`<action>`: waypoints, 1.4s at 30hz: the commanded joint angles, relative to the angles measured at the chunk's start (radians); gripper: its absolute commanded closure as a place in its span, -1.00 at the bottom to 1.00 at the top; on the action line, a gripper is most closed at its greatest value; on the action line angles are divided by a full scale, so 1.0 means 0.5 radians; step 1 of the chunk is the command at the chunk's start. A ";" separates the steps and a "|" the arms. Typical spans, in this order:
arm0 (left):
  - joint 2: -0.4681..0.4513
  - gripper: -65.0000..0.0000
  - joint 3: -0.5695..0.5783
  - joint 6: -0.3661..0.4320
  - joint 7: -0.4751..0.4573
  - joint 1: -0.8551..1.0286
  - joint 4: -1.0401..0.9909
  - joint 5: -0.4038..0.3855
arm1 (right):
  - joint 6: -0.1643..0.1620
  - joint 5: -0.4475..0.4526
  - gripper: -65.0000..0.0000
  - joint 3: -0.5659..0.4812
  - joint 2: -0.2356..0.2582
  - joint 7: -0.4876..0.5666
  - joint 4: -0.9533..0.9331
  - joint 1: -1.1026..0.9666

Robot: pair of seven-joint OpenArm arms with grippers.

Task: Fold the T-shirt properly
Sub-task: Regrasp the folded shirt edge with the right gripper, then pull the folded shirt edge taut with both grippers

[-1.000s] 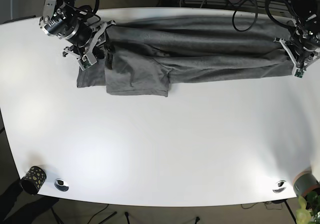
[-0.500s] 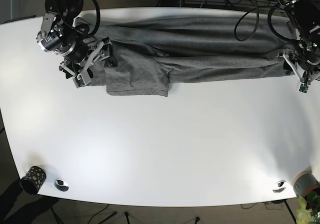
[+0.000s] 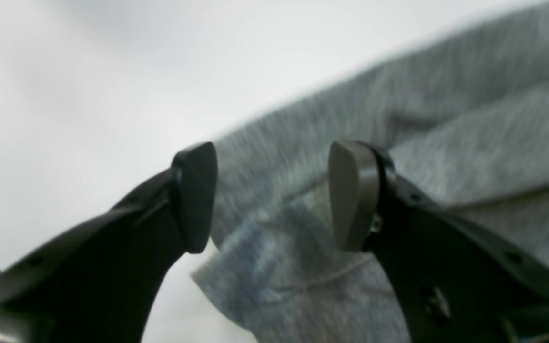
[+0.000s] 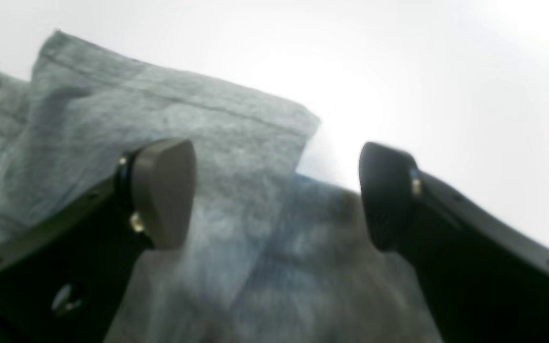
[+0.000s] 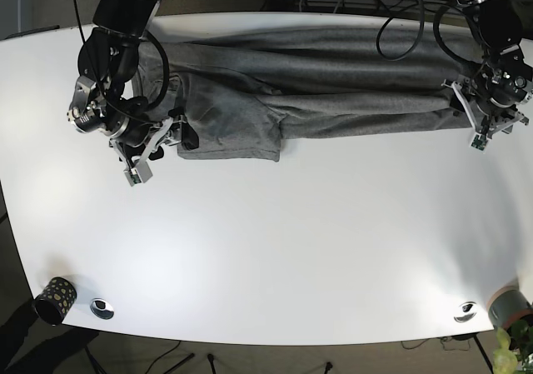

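Observation:
A grey T-shirt point(image 5: 333, 74) lies bunched in a long strip along the back of the white table point(image 5: 291, 241). A folded flap hangs toward the front at its left part. My right gripper point(image 5: 166, 137) is at the shirt's left end. In the right wrist view it point(image 4: 277, 193) is open, with a hemmed corner of the shirt point(image 4: 136, 109) between and under the fingers. My left gripper point(image 5: 470, 112) is at the shirt's right end. In the left wrist view it point(image 3: 274, 195) is open over the shirt's edge point(image 3: 446, 119).
A dark speckled cup point(image 5: 54, 299) stands at the front left corner. Small round metal fittings point(image 5: 102, 308) point(image 5: 465, 311) sit near the front edge. A grey pot with a plant point(image 5: 508, 307) is at the front right. Cables run behind the table.
Both arms have shifted along the shirt's ends, the right one down toward the front of the table. The shirt's right end has drawn in a little to the left.

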 commanded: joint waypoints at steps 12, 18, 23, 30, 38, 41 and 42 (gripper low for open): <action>-0.039 -0.04 -0.013 0.003 -0.033 -0.016 -0.181 -0.014 | 0.005 0.043 -0.19 0.001 -0.030 0.038 -0.316 0.195; -0.039 -0.04 -0.010 0.003 -0.033 -0.025 -0.181 -0.014 | 0.005 0.043 0.65 0.001 -0.045 0.038 -0.304 0.192; -0.036 -0.04 -0.004 0.003 -0.033 -0.028 -0.181 -0.014 | 0.005 0.058 0.98 0.004 -0.048 0.041 -0.209 0.179; -0.036 -0.04 -0.001 0.003 -0.033 -0.028 -0.184 -0.014 | 0.005 0.061 1.00 0.004 -0.054 0.032 0.264 0.044; -0.039 -0.04 -0.001 0.003 -0.036 -0.028 -0.184 -0.014 | 0.005 0.064 1.00 0.019 -0.054 -0.029 0.696 -0.250; -0.042 -0.04 -0.001 0.003 -0.036 -0.028 -0.184 -0.014 | 0.005 0.064 1.00 0.019 -0.054 -0.029 0.822 -0.382; -0.042 -0.04 -0.001 0.003 -0.036 -0.028 -0.184 -0.014 | 0.005 0.064 1.00 0.019 -0.054 -0.029 0.859 -0.428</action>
